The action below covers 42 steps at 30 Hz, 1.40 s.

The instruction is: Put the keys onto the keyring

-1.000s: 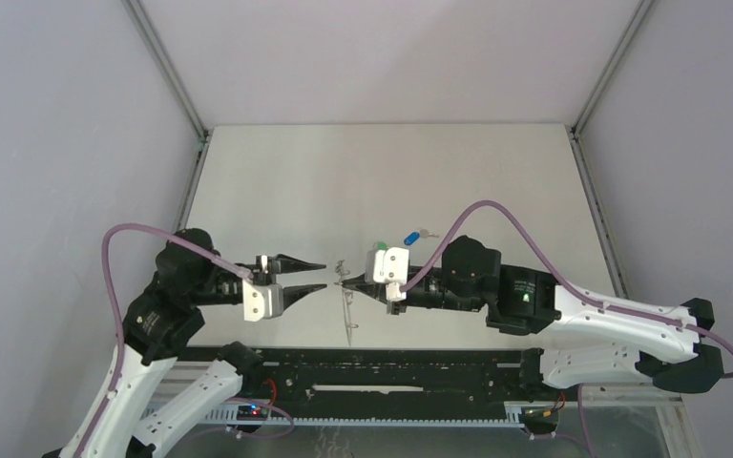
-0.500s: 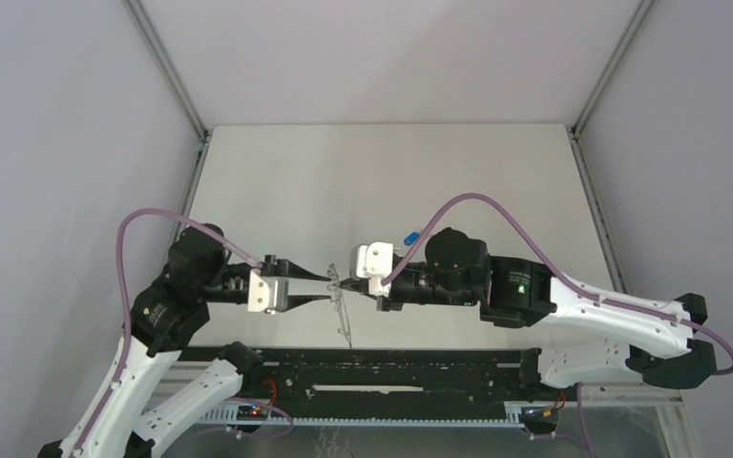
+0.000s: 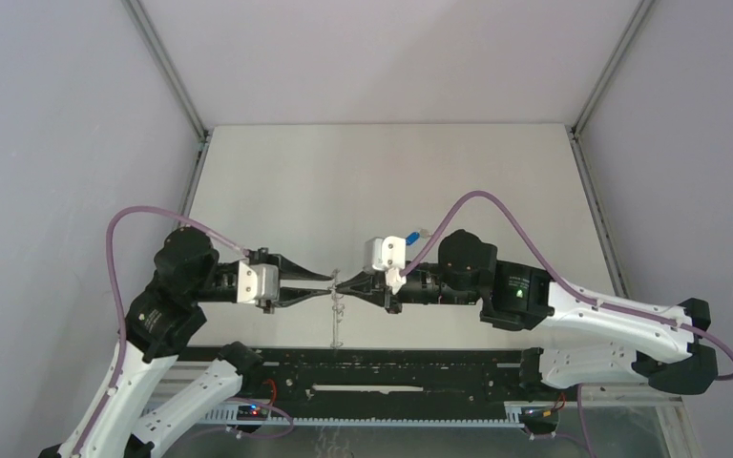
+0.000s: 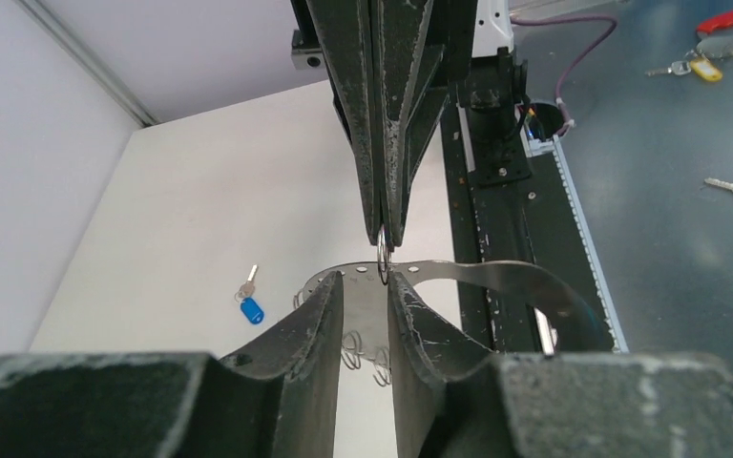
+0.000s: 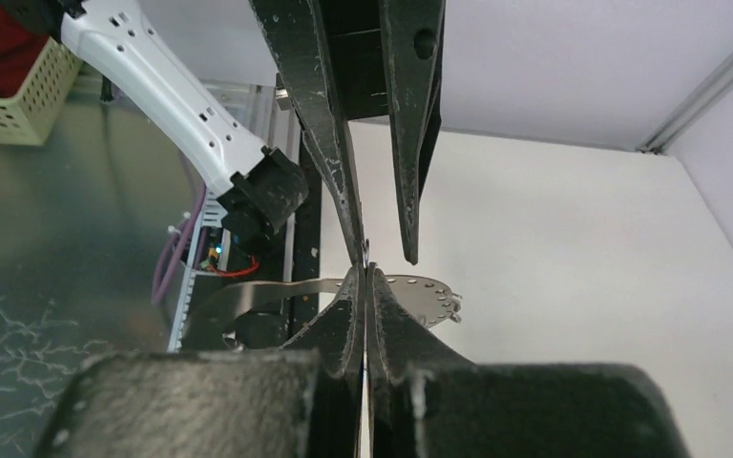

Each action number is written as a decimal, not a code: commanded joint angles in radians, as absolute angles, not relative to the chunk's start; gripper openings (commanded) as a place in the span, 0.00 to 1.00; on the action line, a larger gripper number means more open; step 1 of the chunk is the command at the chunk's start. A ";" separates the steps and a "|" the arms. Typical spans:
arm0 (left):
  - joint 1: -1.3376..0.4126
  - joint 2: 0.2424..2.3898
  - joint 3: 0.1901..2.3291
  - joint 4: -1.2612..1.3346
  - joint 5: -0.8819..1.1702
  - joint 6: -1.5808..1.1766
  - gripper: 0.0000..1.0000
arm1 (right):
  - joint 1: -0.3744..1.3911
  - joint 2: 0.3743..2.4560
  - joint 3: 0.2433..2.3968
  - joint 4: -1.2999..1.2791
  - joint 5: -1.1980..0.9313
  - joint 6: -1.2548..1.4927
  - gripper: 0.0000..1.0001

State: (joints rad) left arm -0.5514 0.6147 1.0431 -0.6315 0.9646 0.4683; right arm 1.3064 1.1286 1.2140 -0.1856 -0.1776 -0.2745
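The keyring (image 3: 335, 311) is a thin grey metal band with small wire loops and hangs edge-on between the two arms. My right gripper (image 3: 342, 284) is shut on a wire loop at its rim; this gripper (image 4: 385, 239) reaches down from the top of the left wrist view. My left gripper (image 3: 330, 283) meets it tip to tip, open with a narrow gap. Its fingertips (image 4: 334, 291) straddle the band (image 4: 496, 275) and that loop. A blue-headed key (image 4: 251, 309) lies on the table; from above it (image 3: 410, 237) peeks out behind the right wrist. A green-tagged key lies on the dark floor.
A black rail (image 3: 391, 367) runs along the table's near edge below the hanging band. Loose keys (image 4: 692, 67) lie on the dark floor beyond the rail. A yellow basket (image 5: 19, 86) stands off the table. Grey walls enclose the white table (image 3: 344, 181).
The left gripper narrowed its jaws around the keyring's rim, meeting the right gripper. The keyring swung to hang straighter, edge-on.
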 commanded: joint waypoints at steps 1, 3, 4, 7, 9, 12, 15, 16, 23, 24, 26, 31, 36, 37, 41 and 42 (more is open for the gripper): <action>-0.556 0.612 1.056 -0.537 0.982 0.351 0.27 | 1.278 1.069 1.161 0.044 -0.228 -0.180 0.00; -0.557 0.613 1.060 -0.519 0.995 0.325 0.25 | 1.275 1.062 1.139 0.083 -0.222 -0.161 0.00; -0.556 0.614 1.063 -0.517 1.001 0.317 0.24 | 1.275 1.058 1.124 0.110 -0.218 -0.152 0.00; -0.557 0.612 1.062 -0.528 1.007 0.311 0.22 | 1.273 1.046 1.076 0.200 -0.201 -0.125 0.00; -0.557 0.608 1.058 -0.542 1.000 0.322 0.22 | 1.273 1.039 1.049 0.249 -0.191 -0.113 0.00; -0.557 0.603 1.055 -0.543 0.990 0.322 0.20 | 1.273 1.034 1.012 0.317 -0.179 -0.089 0.00; -0.557 0.606 1.059 -0.531 0.986 0.310 0.17 | 1.273 1.035 0.991 0.363 -0.176 -0.065 0.00; -0.556 0.607 1.057 -0.522 0.986 0.299 0.16 | 1.273 1.040 0.987 0.374 -0.179 -0.058 0.00; -0.557 0.600 1.056 -0.502 0.949 0.272 0.00 | 1.274 1.066 0.971 0.388 -0.175 -0.039 0.00; -0.557 0.597 1.055 -0.516 0.945 0.282 0.00 | 1.271 1.061 0.971 0.373 -0.183 -0.042 0.01; -0.557 0.595 1.055 -0.548 0.938 0.313 0.00 | 1.249 1.045 0.973 0.335 -0.231 -0.057 0.11; -0.557 0.612 1.073 -0.659 0.935 0.438 0.00 | 1.136 1.046 1.121 0.045 -0.416 -0.103 0.42; -0.557 0.648 1.103 -0.707 0.921 0.478 0.00 | 1.123 1.138 1.333 -0.291 -0.479 -0.253 0.48; -0.557 0.655 1.110 -0.713 0.919 0.479 0.00 | 1.123 1.162 1.377 -0.351 -0.486 -0.275 0.48; -0.557 0.678 1.128 -0.729 0.903 0.480 0.00 | 1.135 1.265 1.550 -0.559 -0.513 -0.348 0.49; -0.556 0.679 1.130 -0.731 0.901 0.481 0.00 | 1.142 1.289 1.580 -0.602 -0.508 -0.360 0.48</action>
